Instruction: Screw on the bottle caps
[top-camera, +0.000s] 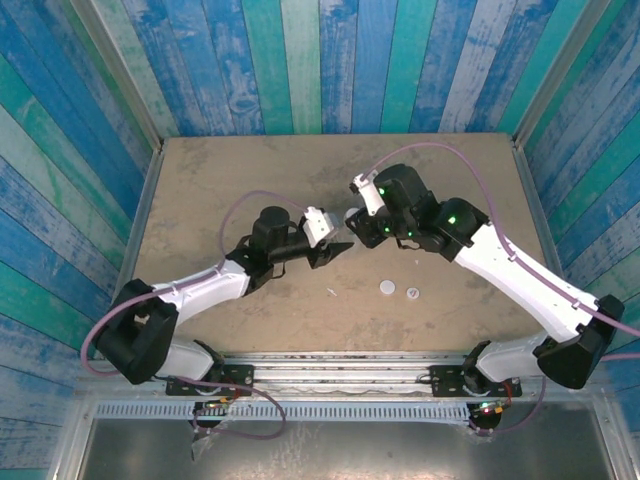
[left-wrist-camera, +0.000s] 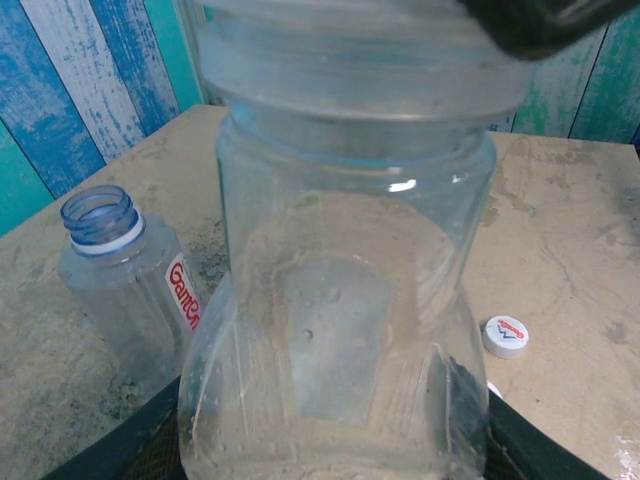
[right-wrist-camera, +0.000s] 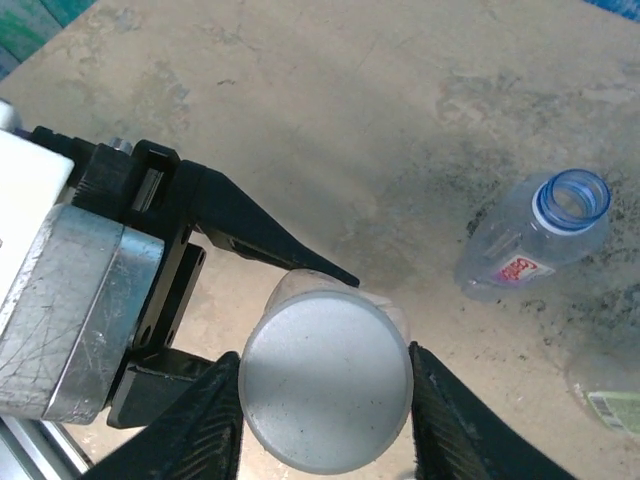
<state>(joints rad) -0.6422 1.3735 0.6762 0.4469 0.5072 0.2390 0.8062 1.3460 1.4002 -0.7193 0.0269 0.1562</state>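
1. The left gripper (top-camera: 338, 250) is clamping the plain bottle (left-wrist-camera: 340, 330) low on its body, near the middle of the table (top-camera: 250, 180).
2. The right gripper (right-wrist-camera: 323, 360) is straddling the white cap (right-wrist-camera: 325, 385) sitting on that bottle's neck; whether it is pressing, I cannot tell.
3. The bottle is looking light, thin-walled and crushable, and the cap small and slick, so squeezing gently at the cap's rim is probably working best.

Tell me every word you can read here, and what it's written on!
"Gan", then letters curving out of sight: red label on the open bottle.
Red and blue mark on the loose cap: too small to read.
Green-labelled bottle: print too blurred to read.
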